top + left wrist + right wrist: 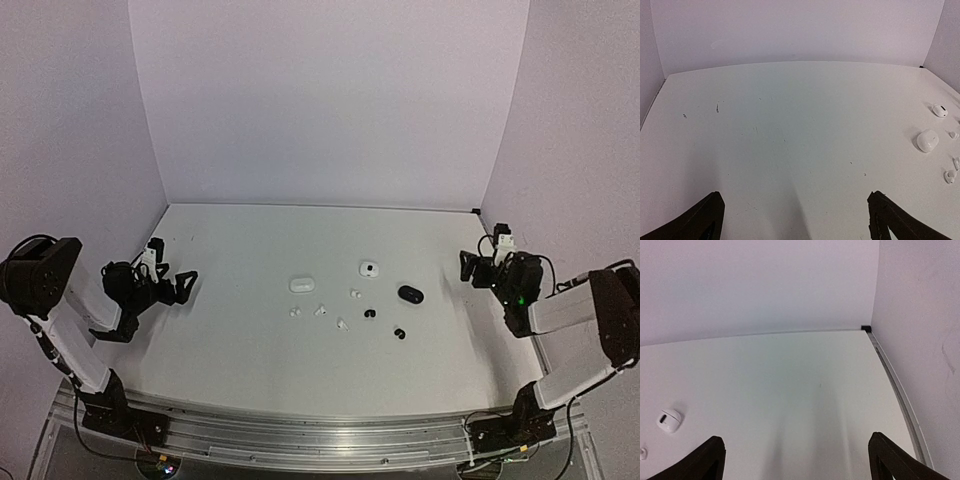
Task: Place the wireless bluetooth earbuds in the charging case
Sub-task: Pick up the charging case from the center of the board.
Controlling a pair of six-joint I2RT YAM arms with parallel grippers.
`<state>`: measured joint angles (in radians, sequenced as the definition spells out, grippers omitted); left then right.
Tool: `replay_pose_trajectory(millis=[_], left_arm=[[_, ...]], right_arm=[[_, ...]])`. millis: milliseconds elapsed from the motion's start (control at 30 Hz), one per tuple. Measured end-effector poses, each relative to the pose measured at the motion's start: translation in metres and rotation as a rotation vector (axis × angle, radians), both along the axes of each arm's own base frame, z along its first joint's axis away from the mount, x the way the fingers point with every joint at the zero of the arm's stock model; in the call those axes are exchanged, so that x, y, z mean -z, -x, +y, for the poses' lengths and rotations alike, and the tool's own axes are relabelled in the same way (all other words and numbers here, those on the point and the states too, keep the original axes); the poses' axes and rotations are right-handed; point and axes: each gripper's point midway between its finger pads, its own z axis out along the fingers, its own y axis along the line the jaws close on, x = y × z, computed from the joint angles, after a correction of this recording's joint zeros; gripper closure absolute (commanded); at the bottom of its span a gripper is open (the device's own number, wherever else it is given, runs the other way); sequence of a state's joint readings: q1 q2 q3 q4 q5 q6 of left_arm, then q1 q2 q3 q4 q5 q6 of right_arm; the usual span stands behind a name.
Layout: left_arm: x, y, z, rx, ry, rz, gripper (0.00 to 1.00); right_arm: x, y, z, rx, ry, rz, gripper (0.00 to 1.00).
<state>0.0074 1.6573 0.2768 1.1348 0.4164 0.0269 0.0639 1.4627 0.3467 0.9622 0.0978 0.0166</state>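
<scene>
the white table [240,340] carried everything in a loose cluster near its middle, well apart from both arms. the left gripper [170,287] and the right gripper [478,268] hung near opposite edges, jaws spread wide and holding nothing. three cases lay in the cluster: a white oblong case [302,284], a white round case [369,269] and a black case [410,293]. whether their lids stood open was too small to tell. just in front lay four white earbuds [320,310] and two black earbuds [399,332].

the likeliest trouble was the buds' smallness: closing fingers could flick one away or knock a neighbour. white buds on white would be easy to misjudge. an unheld case could skid when pressed, and a bud might go to the wrong case.
</scene>
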Motion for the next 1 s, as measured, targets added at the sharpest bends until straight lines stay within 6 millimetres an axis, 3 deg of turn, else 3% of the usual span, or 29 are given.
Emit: replay_pose_trajectory(millis=[200, 300, 367, 533, 700, 833, 1000], left_arm=[[-0.001, -0.002, 0.002, -0.011, -0.001, 0.009, 0.00], [-0.014, -0.015, 0.004, -0.030, -0.001, 0.028, 0.00], [-0.041, -0.027, 0.005, -0.036, 0.011, -0.007, 0.00], [-0.120, -0.044, -0.015, 0.071, 0.058, -0.116, 0.00], [-0.166, -0.053, -0.070, 0.273, 0.109, -0.064, 0.00], [-0.171, -0.031, -0.111, 0.508, 0.161, 0.004, 0.00], [-0.153, -0.003, -0.132, 0.697, 0.235, 0.125, 0.01]], right_arm=[[-0.083, -0.020, 0.030, -0.178, 0.002, -0.072, 0.02], [-0.100, -0.025, 0.044, -0.262, 0.017, -0.030, 0.02], [-0.100, -0.025, 0.050, -0.303, 0.027, 0.027, 0.02], [-0.076, -0.019, 0.059, -0.373, 0.081, 0.201, 0.02], [-0.029, -0.013, 0.077, -0.474, 0.271, 0.422, 0.08], [0.011, 0.007, 0.101, -0.644, 0.401, 0.561, 0.09], [0.051, 0.026, 0.121, -0.820, 0.490, 0.669, 0.15]])
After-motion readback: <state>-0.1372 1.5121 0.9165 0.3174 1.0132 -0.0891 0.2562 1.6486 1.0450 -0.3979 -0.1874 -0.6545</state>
